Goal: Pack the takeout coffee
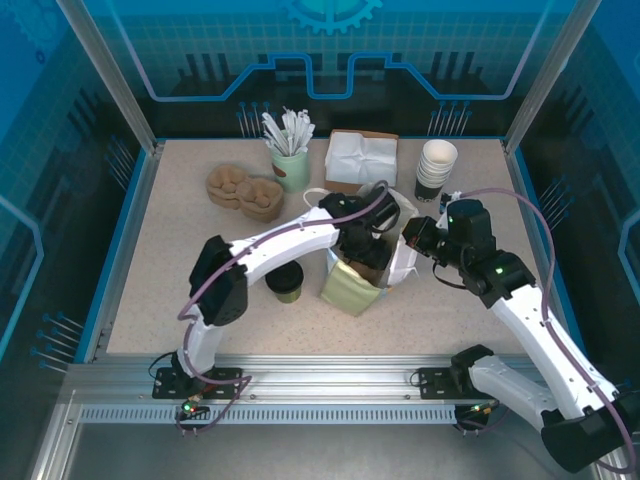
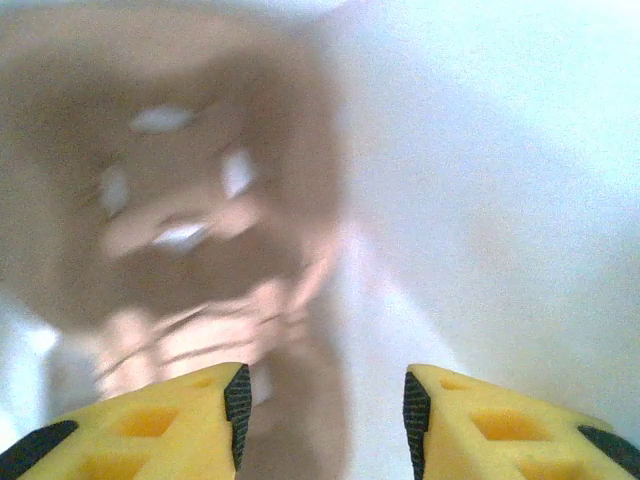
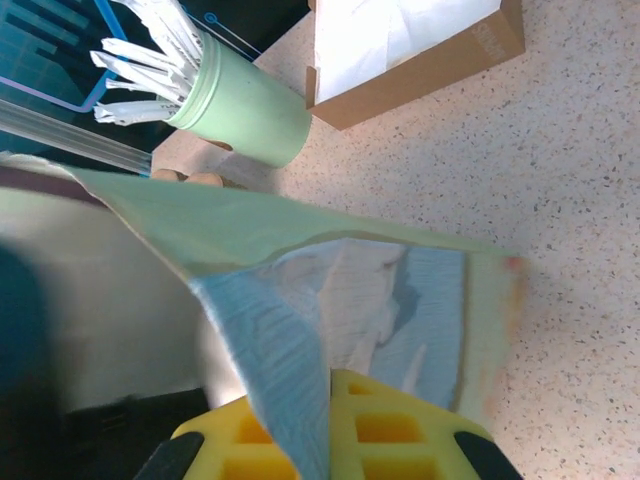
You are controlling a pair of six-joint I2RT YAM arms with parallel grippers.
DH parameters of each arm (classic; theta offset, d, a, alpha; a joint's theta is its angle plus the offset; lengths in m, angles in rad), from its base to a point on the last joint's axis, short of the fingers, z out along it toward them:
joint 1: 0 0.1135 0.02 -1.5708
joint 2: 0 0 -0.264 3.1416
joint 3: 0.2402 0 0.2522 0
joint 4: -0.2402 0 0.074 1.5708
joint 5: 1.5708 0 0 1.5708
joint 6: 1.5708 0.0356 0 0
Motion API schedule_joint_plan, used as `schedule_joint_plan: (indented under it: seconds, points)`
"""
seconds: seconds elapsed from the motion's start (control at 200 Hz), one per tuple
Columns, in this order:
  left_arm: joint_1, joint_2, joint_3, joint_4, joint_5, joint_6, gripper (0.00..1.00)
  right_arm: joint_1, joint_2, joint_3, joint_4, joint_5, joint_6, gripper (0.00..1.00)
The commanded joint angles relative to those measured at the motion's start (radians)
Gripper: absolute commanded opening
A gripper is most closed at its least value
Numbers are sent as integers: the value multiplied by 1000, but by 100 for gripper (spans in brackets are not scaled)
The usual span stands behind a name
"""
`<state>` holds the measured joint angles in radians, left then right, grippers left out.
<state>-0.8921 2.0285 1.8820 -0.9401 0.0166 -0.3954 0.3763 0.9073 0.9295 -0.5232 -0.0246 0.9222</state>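
Olive-green takeout coffee (image 1: 284,281) stands on the tabletop (image 1: 170,250), at 9 o'clock from the paper bag (image 1: 348,290). Left hand (image 2: 322,405) is released at the bag mouth; right hand (image 3: 326,425) is grasping the bag's edge.

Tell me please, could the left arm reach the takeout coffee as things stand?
Probably, but not straight away: the left gripper sits open inside the paper bag and must lift out; the takeout coffee stands in the open beside the bag.

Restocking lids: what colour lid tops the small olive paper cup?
Round plastic lid is black; top external view.
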Motion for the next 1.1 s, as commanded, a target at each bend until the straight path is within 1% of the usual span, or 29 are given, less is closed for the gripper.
schedule_joint_plan:
  seconds: [0.0,0.06,0.275,0.44,0.6,0.72,0.815,0.925,1.096]
  points:
    - [-5,-92,48,-17,13,-23,47,-13,11,52,-43,31,-17,0]
    - [-11,-107,66,-34,0,-22,47,-13,17,64,-55,40,-18,0]
    - [-25,-158,90,-35,8,-26,47,-13,31,99,-89,57,-4,0]
    - [-25,-219,89,4,62,-34,47,-14,37,116,-94,55,-14,0]
    - [-24,-336,51,79,73,-17,48,-15,29,121,-76,46,-82,0]
    - [-15,-457,-6,145,34,4,52,-16,12,124,-57,35,-145,0]
    - [9,-559,-73,198,-26,14,55,-19,-4,122,-33,14,-206,0]
    - [53,-674,-180,262,-86,20,57,-23,-27,116,3,-45,-280,0]
    - [148,-784,-307,303,-103,9,59,-25,-58,114,25,-130,-351,0]
